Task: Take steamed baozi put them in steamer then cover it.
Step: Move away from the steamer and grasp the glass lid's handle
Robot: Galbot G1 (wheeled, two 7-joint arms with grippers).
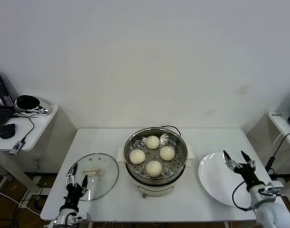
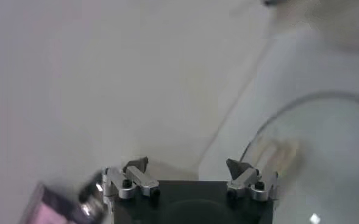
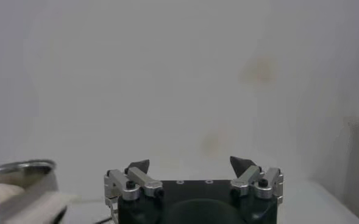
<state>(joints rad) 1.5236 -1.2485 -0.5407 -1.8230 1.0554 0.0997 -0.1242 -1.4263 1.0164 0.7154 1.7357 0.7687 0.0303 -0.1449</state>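
Four cream-white baozi lie on the perforated tray inside the steamer (image 1: 135, 179): one at the back (image 1: 152, 141), one left (image 1: 137, 156), one right (image 1: 167, 152), one front (image 1: 154, 168). The steamer stands uncovered at the table's middle; its rim also shows in the right wrist view (image 3: 17, 165). The glass cover (image 1: 105, 173) lies flat on the table to its left, also in the left wrist view (image 2: 325, 140). My left gripper (image 1: 76, 172) is open and empty at the cover's near left edge. My right gripper (image 1: 236, 158) is open and empty above the white plate.
A flat white plate (image 1: 212, 178) lies at the table's right. A side table with a laptop, mouse and cables (image 1: 14, 128) stands to the left. Another small table (image 1: 283, 121) stands at the far right. A black cord runs behind the steamer.
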